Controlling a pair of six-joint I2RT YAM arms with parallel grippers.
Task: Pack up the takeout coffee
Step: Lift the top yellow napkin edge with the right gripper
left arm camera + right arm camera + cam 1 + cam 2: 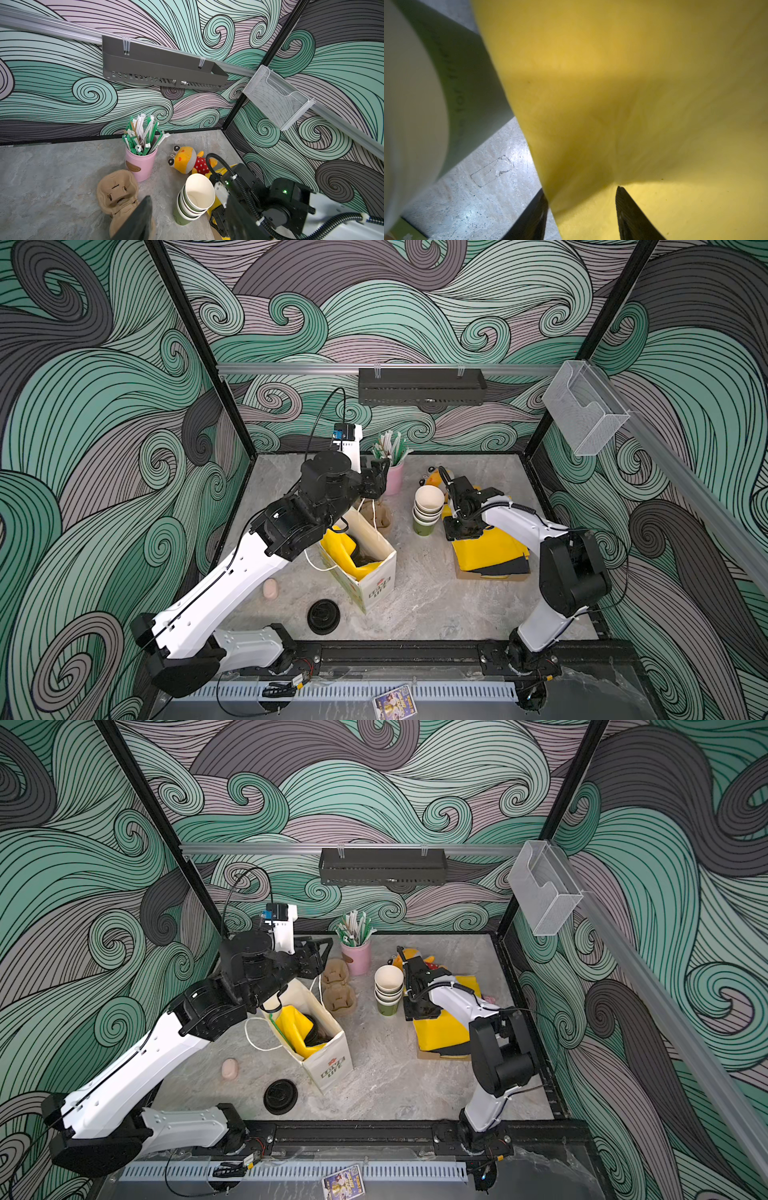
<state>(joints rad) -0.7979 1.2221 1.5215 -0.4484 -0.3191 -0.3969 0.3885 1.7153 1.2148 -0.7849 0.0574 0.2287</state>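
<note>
The takeout coffee does not show plainly. Inside the white paper bag [374, 585] [328, 1069] a yellow bag [338, 549] lies round a dark brown shape [363, 558] that I cannot identify. My left gripper [380, 475] [322, 952] [188, 199] hovers open and empty at the back, above the cup carrier [117, 193] and beside the pink cup [141, 164]. My right gripper [459, 536] [422, 1011] [581, 195] points down at the flat yellow bags [486, 551]. It is open, with the edge of a yellow sheet [612, 104] between its fingers.
A stack of lidless green cups [428, 506] [197, 195] stands just left of the right gripper. Loose black lids [323, 616] and a small pink lump [270, 588] lie near the front left. A plush toy [185, 159] sits at the back right. The pink cup holds straws.
</note>
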